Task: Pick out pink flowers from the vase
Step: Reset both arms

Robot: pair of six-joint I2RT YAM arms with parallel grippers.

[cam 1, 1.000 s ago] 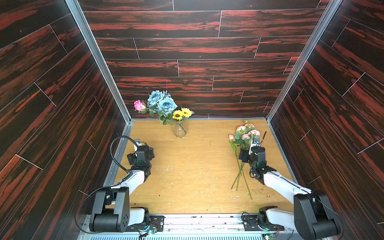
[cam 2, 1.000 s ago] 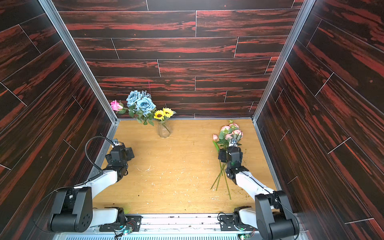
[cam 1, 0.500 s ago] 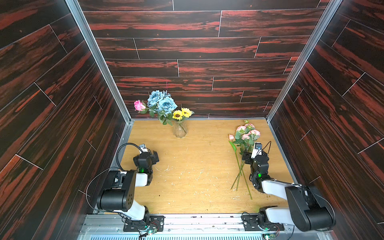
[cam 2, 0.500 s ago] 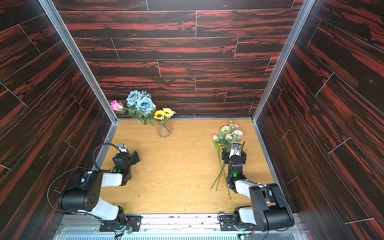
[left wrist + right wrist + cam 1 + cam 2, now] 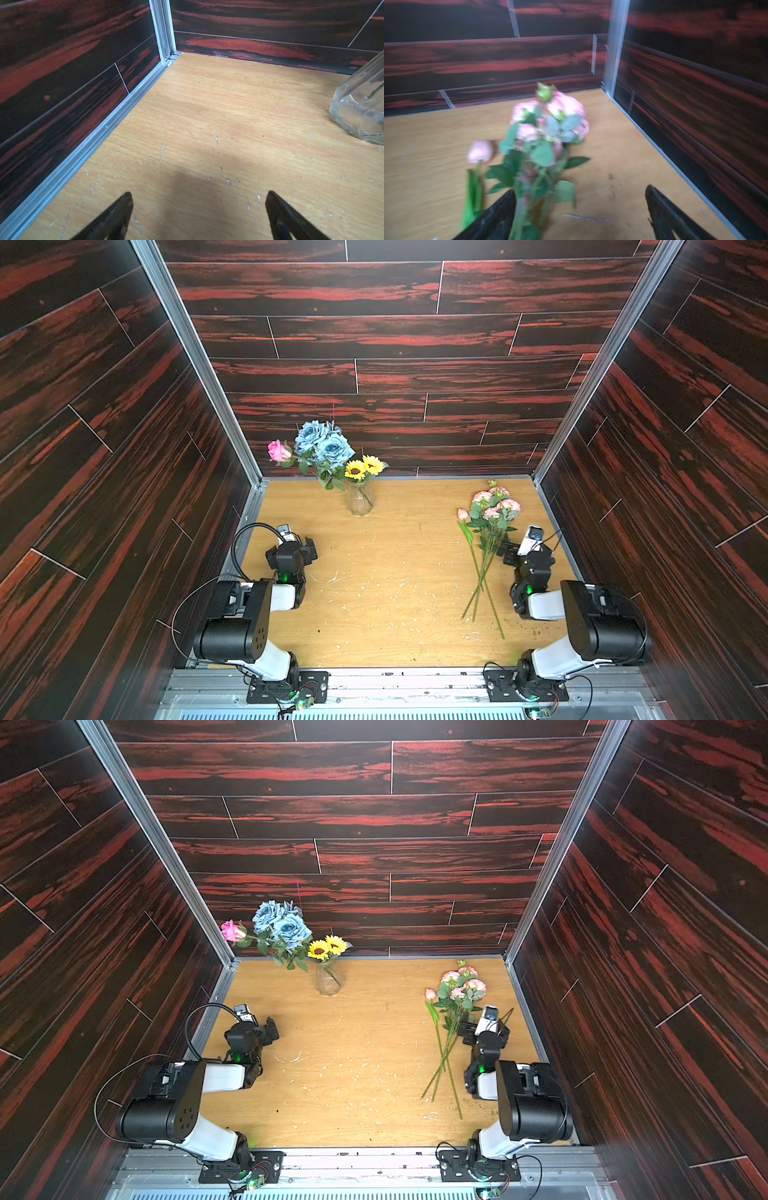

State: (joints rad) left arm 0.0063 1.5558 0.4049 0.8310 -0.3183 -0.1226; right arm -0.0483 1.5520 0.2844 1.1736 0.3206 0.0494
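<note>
The clear glass vase [image 5: 360, 501] [image 5: 329, 981] stands at the back middle of the wooden table, and its faceted body [image 5: 361, 108] shows in the left wrist view. A bright pink rose [image 5: 278, 450] [image 5: 232, 931] still leans out of it to the left. Pale pink flowers [image 5: 492, 506] [image 5: 461, 986] [image 5: 548, 122] lie on the table at the right, stems toward the front. My right gripper [image 5: 524, 551] [image 5: 580, 190] is open just beside them; their stems pass close to one finger, not gripped. My left gripper [image 5: 307, 551] [image 5: 198, 195] is open and empty over bare wood.
Dusty-blue roses [image 5: 324, 443] and small yellow sunflowers [image 5: 365, 467] fill the vase. Dark wood-pattern walls [image 5: 124, 489] close in the left, back and right sides. An aluminium rail [image 5: 99, 135] runs along the table's left edge. White scratches mark the wooden table [image 5: 386, 593].
The left gripper has come down slightly, and the right one has shifted to the right. The right gripper has opened slightly wider beside the flowers lying on the table. The flowers and vase have not moved.
</note>
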